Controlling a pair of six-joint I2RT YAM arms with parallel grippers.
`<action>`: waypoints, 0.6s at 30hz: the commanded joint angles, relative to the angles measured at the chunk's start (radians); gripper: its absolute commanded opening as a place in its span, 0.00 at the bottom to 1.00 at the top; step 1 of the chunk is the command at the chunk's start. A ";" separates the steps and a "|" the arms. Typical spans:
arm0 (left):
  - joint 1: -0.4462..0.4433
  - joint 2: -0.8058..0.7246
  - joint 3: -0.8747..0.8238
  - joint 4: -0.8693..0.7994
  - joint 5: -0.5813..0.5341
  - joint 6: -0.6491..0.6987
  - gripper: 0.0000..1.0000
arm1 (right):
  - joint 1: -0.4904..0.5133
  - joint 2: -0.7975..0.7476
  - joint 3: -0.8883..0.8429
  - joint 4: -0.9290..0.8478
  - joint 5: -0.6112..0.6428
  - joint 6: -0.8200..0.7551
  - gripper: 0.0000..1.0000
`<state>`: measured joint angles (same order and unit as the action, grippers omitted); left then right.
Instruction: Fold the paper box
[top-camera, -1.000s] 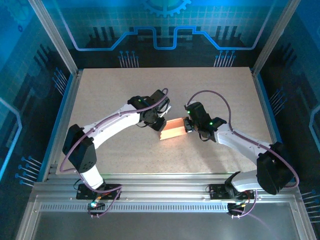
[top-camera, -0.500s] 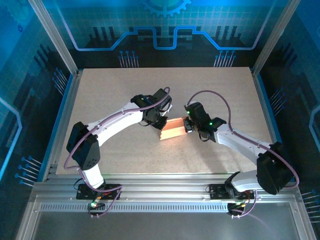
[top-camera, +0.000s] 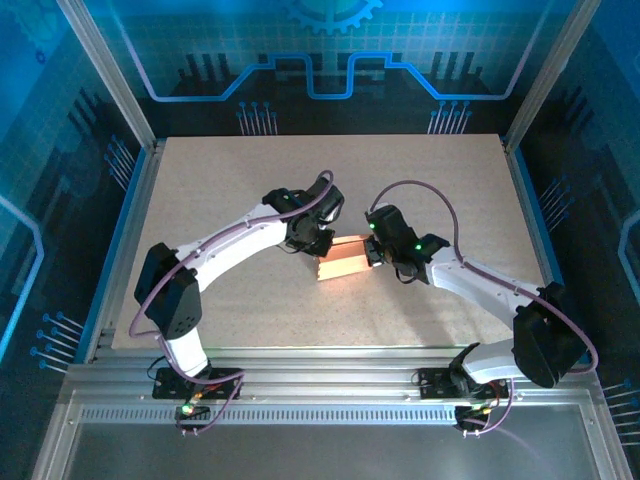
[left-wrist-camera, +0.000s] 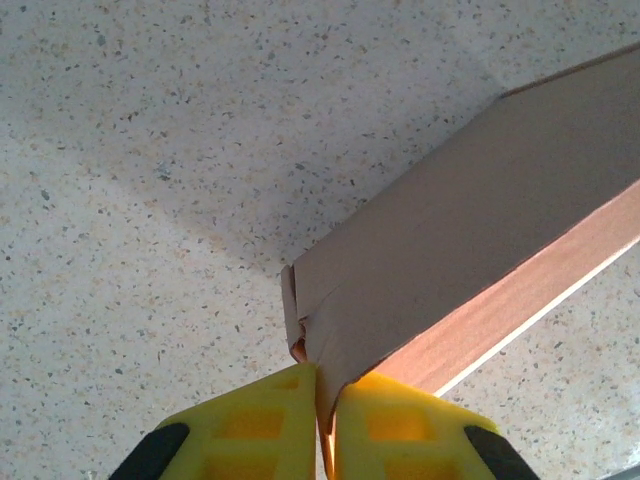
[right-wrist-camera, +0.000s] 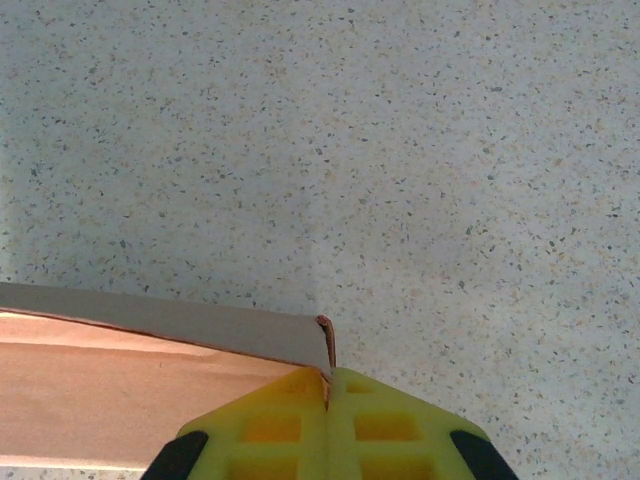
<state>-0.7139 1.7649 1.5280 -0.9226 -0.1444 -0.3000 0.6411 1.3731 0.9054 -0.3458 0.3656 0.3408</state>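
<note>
Honestly I'd say halfway: paper box (top-camera: 343, 262) sits centre of the table (top-camera: 220, 180), walls up. Left gripper (left-wrist-camera: 325, 385) pinches its 9 o'clock flap and right gripper (right-wrist-camera: 328, 385) is clamped on its 3 o'clock corner. Ends look unclosed.

Top view looks down from high behind; close wrist views share the paper box (top-camera: 343, 262).

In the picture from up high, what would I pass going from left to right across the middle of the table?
left gripper → paper box → right gripper
</note>
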 joint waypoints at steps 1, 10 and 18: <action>-0.005 0.023 0.039 -0.013 -0.012 -0.066 0.11 | 0.020 0.024 0.004 -0.092 0.000 0.016 0.00; 0.002 0.062 0.090 -0.048 -0.054 -0.098 0.12 | 0.033 0.032 0.009 -0.092 0.015 0.036 0.00; 0.008 0.075 0.092 -0.047 -0.063 -0.168 0.13 | 0.047 0.032 0.009 -0.101 0.048 0.056 0.00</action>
<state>-0.7109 1.8221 1.5921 -0.9642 -0.1986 -0.4141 0.6682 1.3815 0.9127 -0.3553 0.4118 0.3763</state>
